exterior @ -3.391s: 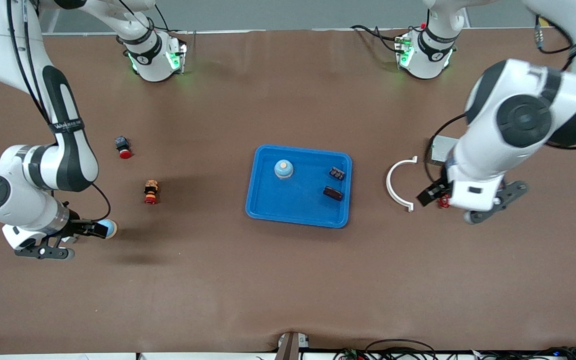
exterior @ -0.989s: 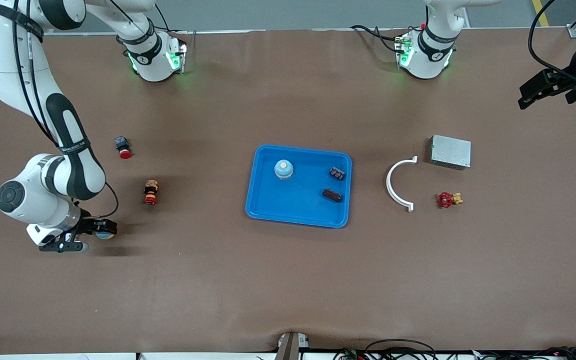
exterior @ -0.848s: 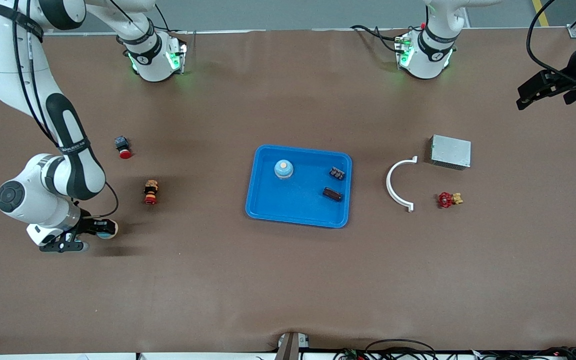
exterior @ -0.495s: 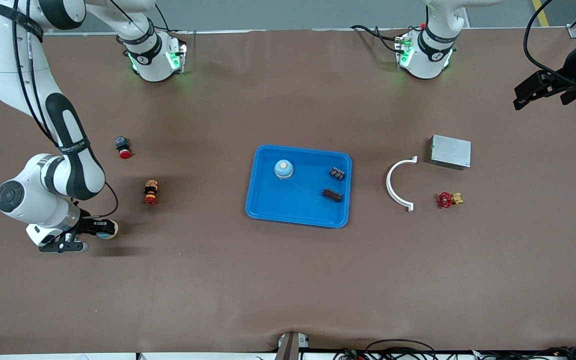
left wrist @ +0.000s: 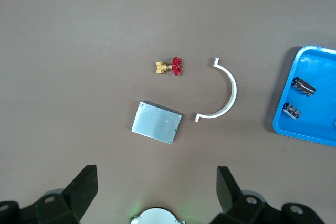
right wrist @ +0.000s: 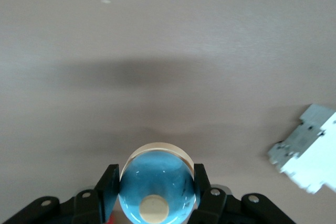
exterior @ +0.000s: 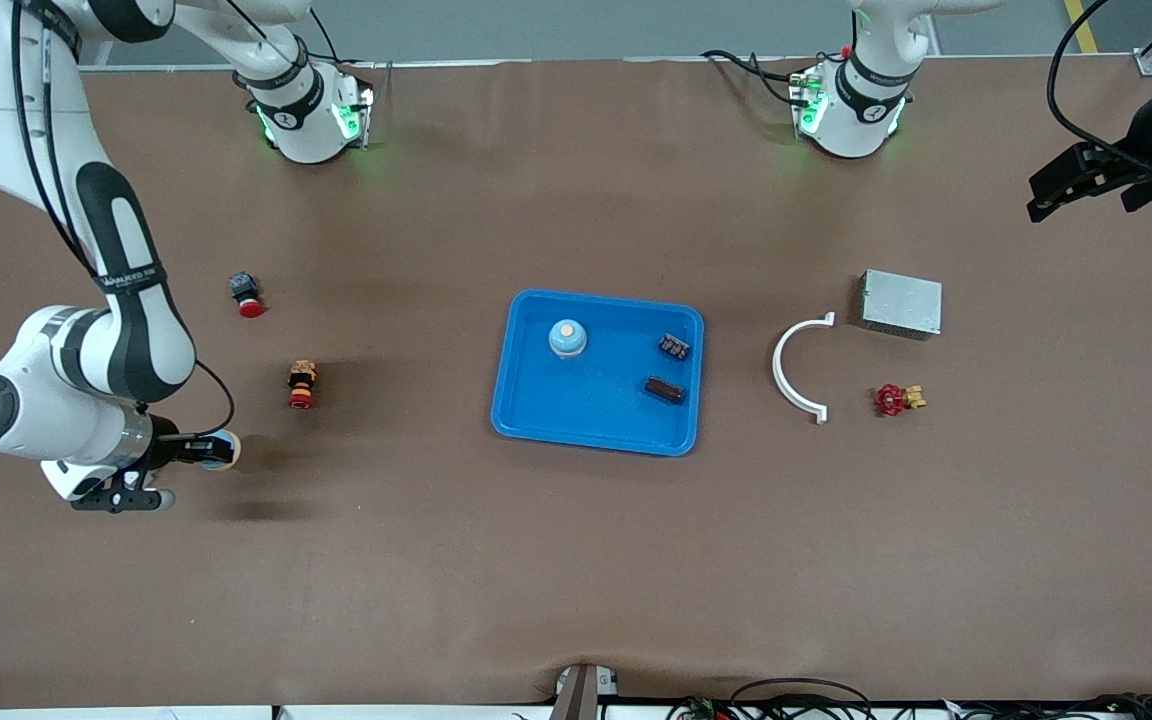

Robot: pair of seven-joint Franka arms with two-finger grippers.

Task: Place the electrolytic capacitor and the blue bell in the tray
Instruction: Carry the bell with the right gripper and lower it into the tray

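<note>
Front view: the blue tray (exterior: 597, 373) already holds one blue bell (exterior: 567, 338) and two dark electrolytic capacitors (exterior: 665, 389). Toward the right arm's end, well apart from the tray, the right gripper (exterior: 208, 450) clamps a second blue bell (exterior: 223, 449) above the tabletop (exterior: 576, 560).

Left wrist view: the left gripper (left wrist: 157, 192) waits, fingers (left wrist: 84, 184) spread wide and empty, above the grey metal box (left wrist: 156, 123).

Right wrist view: the fingers (right wrist: 109, 186) pinch the bell on both sides.

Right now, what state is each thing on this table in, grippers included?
Right gripper: shut on the round blue bell, above the table.
Left gripper: open, empty, waiting.
Bright blue plastic tray: holds a second blue bell and two dark capacitors.
Grey metal box: closed.
</note>
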